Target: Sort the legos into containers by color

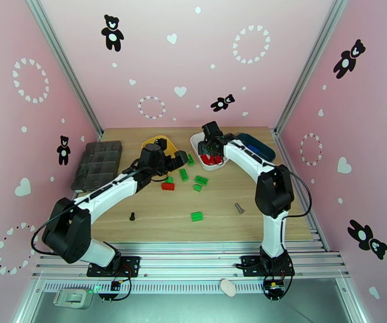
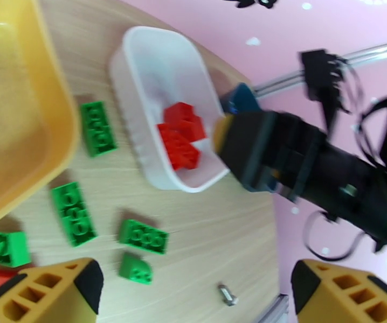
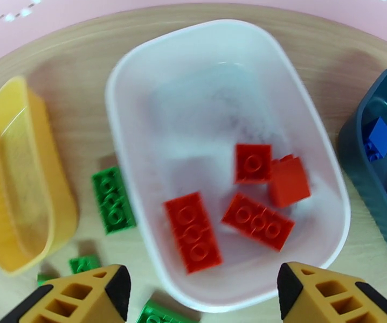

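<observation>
Pink walls printed with hearts and teddy bears close round a wooden worktop (image 1: 156,222). Over the white tub (image 3: 215,103) hangs the right claw (image 3: 200,289), released and empty, spread wide. Its arm rises from the base, bends, and reaches far and leftward. Below it four red bricks (image 3: 193,238) lie in the tub's near end, the two long ones studs down with long axes at an angle to each other, one small one tipped. Just right stands the teal tub (image 3: 355,152), holding blue bricks (image 3: 379,137). The left claw (image 2: 193,289), likewise released and empty, hovers just right of the yellow tub (image 2: 26,130), its arm stretched from the base toward the far right. Green bricks (image 1: 201,180) lie scattered on the worktop nearer the arms. The nearest brick (image 1: 196,216) has its long axis left to right, and a single red brick (image 1: 167,186) lies among them.
</observation>
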Robot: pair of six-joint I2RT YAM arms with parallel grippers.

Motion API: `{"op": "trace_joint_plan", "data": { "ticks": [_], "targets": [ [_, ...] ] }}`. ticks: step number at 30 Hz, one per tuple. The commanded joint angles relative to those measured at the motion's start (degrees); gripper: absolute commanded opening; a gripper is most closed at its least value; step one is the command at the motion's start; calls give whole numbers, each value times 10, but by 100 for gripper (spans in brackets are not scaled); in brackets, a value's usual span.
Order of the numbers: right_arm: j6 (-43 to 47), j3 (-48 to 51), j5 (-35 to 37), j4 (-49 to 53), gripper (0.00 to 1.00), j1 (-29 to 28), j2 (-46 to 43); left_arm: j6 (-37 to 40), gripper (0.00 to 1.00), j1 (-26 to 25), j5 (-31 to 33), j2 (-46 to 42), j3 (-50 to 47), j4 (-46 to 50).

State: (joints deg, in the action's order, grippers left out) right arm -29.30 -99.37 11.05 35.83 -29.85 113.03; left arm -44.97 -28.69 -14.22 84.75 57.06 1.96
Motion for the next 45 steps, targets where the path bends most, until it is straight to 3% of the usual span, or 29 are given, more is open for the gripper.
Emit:
{"op": "trace_joint_plan", "data": {
  "ticks": [1, 11, 24, 45],
  "targets": [
    [14, 17, 7, -3, 75, -31, -42, 28, 98, 7, 55, -33, -24, 46],
    [-3, 49, 11, -18, 78, -123, -36, 23, 98, 89, 59, -102, -109, 62],
    [-88, 55, -8, -71, 84, -240, 68, 2, 98, 219, 14, -176, -207, 47],
    [-140, -73, 52, -14, 83, -276, 207, 9, 98, 279, -33, -182, -228, 32]
  ]
}}
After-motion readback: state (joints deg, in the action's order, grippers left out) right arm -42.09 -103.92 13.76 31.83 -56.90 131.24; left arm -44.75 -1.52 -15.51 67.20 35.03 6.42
